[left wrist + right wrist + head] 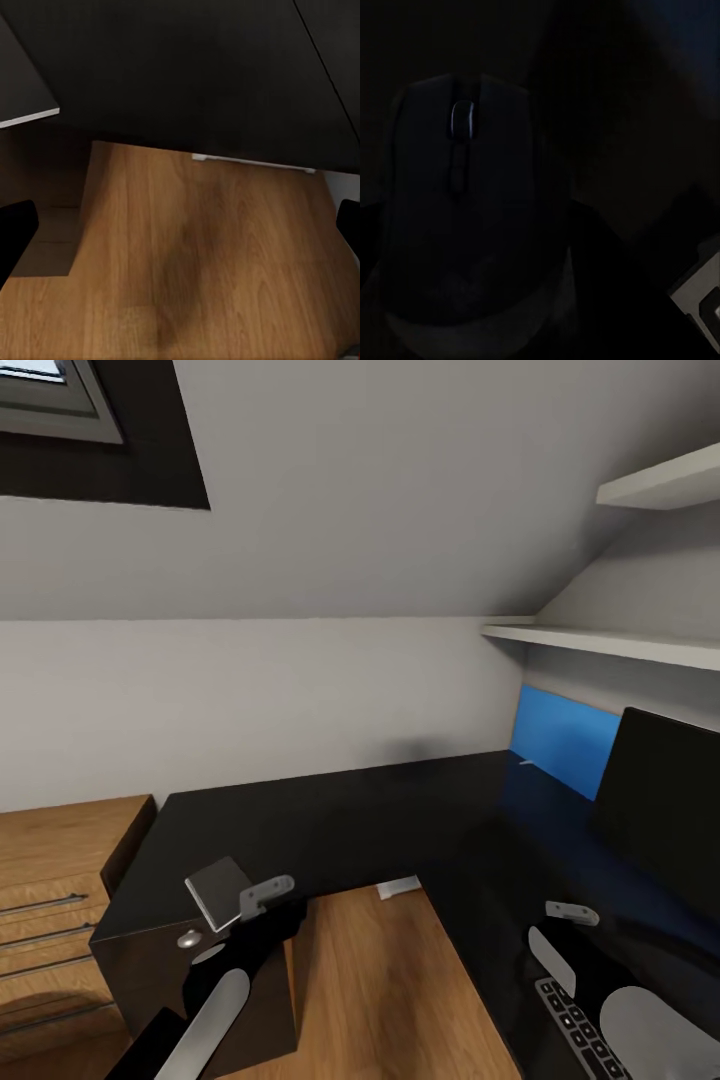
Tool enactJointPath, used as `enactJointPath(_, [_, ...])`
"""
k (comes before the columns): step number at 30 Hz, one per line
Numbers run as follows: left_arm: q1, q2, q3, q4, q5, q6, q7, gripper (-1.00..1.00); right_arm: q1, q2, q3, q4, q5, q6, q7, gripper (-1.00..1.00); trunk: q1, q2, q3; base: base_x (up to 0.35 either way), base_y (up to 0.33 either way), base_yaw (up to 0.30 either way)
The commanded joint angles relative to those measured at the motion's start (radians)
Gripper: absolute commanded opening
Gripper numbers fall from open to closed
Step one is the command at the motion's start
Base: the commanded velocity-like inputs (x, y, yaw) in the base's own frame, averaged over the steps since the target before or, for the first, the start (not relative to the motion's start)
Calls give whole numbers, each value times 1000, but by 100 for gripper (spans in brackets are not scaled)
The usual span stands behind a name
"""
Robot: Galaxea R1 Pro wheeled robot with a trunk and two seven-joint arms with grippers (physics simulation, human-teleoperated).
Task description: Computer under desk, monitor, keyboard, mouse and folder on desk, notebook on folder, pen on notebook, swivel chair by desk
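The mouse (457,217) lies close under the right wrist camera, its long axis running along the claw's line of sight, scroll wheel toward the far end. It is very dark there; the mouse seems to rest on the black desk (400,830), and I cannot tell whether the right claw is clenched on it or released. A corner of the keyboard (701,300) shows just beside the mouse.

From the head, the keyboard (580,1025) sits at the near right edge of the desk, its long axis running away toward the lower right, partly behind the right arm (650,1020). The monitor (665,810) stands upright on the right wing of the desk, dark screen facing left across the desk, with the blue back panel (565,740) behind it.

The left claw (262,895) hovers over the desk's left end near the drawer unit (150,980), a small grey flat plate (218,892) just beside it. In the left wrist view its two dark fingertips (16,229) stand wide apart, released, with nothing between them, above the wood floor (195,262).

A white leg foot (398,887) shows under the desk's inner corner. A low wooden cabinet (60,900) stands left of the desk. White shelves (620,645) hang above the right wing, under a sloped grey ceiling with a dark-framed skylight (70,420).
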Motion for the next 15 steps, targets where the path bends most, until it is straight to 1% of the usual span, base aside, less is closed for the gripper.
enactJointPath(1, [-1, 1, -2, 0, 6, 1, 8, 100, -1, -1, 8, -2, -14, 3, -9, -100, 0, -1, -1, -44, 0, 0])
enactJointPath(5, [-1, 1, -2, 1, 7, 2, 7, 100, -1, -1, 8, -2, -14, 3, -9, -100, 0, -1, -1, -93, 0, 0])
enactJointPath(15, [-1, 1, -2, 4, 8, 2, 6, 100, -1, -1, 10, -2, -14, 3, -9, -100, 0, -1, -1, -10, 0, 0])
